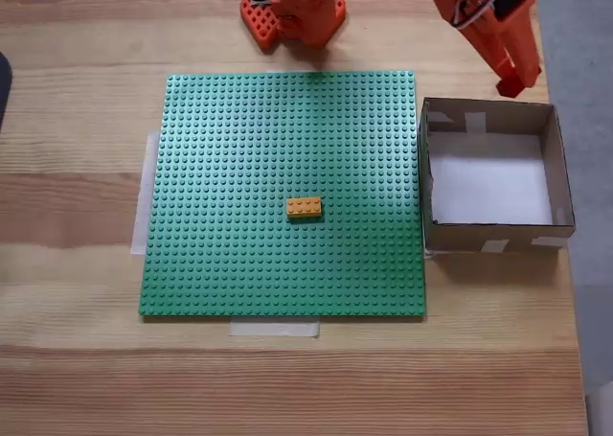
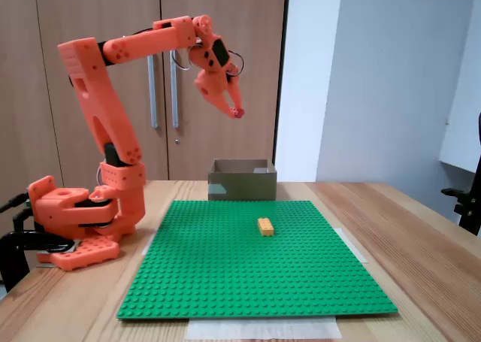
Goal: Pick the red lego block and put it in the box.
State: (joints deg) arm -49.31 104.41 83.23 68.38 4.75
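- Gripper of the orange two-finger arm hangs high in the air in a fixed view, tilted down, with a small red rectangular lego block pinched between its fingertips.
- Jaws are narrow, closed on that red block; the block is only a small red spot at the tip there.
- In the fixed view from above, the gripper sits at the upper right, its red tip just beyond the far wall of the box, near the table edge.
- Square, low-walled brown cardboard box with a white floor and pale tape patches stands on the table just right of the baseplate in that view; nothing lies on its white floor.
- Seen from the side, the box is behind the baseplate, well below the gripper.
- Large green studded lego baseplate lies flat on the pale wooden table, with tape strips at its edges.
- Yellow-orange rectangular lego brick sits on the baseplate, right of centre, well apart from the box.
- Arm's orange base stands on the table beside the baseplate.
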